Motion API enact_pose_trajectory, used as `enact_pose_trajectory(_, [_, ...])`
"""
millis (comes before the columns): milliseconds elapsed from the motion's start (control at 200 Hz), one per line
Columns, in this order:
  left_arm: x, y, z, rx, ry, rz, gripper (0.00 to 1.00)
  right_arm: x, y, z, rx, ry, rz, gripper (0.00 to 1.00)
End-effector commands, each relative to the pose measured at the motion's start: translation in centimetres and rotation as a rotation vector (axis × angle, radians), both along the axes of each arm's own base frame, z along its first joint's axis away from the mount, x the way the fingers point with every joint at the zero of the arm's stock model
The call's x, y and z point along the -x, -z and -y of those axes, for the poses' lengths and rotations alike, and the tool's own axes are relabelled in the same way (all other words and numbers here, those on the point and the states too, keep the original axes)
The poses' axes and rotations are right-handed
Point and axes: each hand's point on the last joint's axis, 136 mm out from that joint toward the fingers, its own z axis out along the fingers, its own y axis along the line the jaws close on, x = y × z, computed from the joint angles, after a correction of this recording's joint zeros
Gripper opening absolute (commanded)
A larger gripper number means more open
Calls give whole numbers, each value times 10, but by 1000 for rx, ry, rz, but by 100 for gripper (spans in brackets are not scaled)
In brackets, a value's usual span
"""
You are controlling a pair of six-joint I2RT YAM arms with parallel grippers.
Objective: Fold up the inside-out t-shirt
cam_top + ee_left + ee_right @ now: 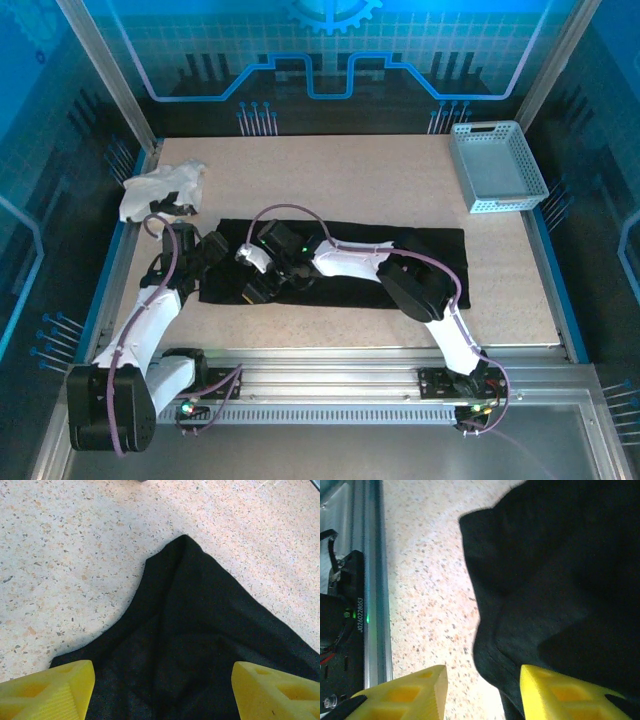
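Note:
The inside-out t-shirt (pixel 425 250) lies as a long black band across the middle of the table (pixel 400 180). My left gripper (pixel 207 250) hovers over its left end. In the left wrist view that gripper (pixel 162 682) is open, its yellow fingers (pixel 55 692) wide apart, with a pointed corner of the t-shirt (pixel 200 630) lying flat between them. My right gripper (pixel 256 287) is over the shirt's near left edge. It is open (pixel 482 687), and the rounded hem of the t-shirt (pixel 560 570) reaches between its fingers (pixel 560 697), ungripped.
A crumpled white garment (pixel 160 190) lies at the table's far left corner. A pale blue perforated basket (pixel 495 165) stands at the far right. The metal rail (pixel 372 580) of the near edge runs close beside the right gripper.

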Motion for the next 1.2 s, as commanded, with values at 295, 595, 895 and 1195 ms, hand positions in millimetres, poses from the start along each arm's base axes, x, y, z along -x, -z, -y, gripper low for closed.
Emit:
enact_pose_trajectory(295, [-21, 28, 6, 29, 63, -165, 91, -37, -55, 65, -91, 163, -12, 48])
enact_pose_trajectory(595, [-46, 66, 11, 12, 182, -347, 99, -40, -51, 91, -111, 207, -38, 48])
enact_pose_trajectory(895, [-34, 85, 65, 168, 368, -404, 99, -39, -48, 100, -117, 226, -39, 48])
enact_pose_trajectory(1195, [-14, 102, 102, 242, 480, -430, 77, -38, -45, 101, -113, 244, -53, 47])
